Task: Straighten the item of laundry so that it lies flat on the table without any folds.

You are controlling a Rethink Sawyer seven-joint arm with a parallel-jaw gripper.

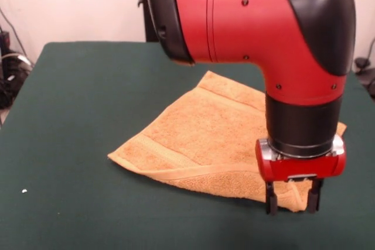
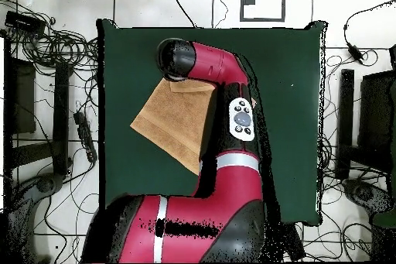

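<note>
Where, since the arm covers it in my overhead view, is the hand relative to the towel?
Observer: The hand is low at the towel's corner nearest the front camera, on that picture's right.
Operator: Open or shut?
Observer: Open. Its fingers stand apart, and the tip of the corner shows between them.
Operator: Any folds?
Observer: Yes. Along the near side, a hemmed edge lies doubled over a lower layer.
</note>
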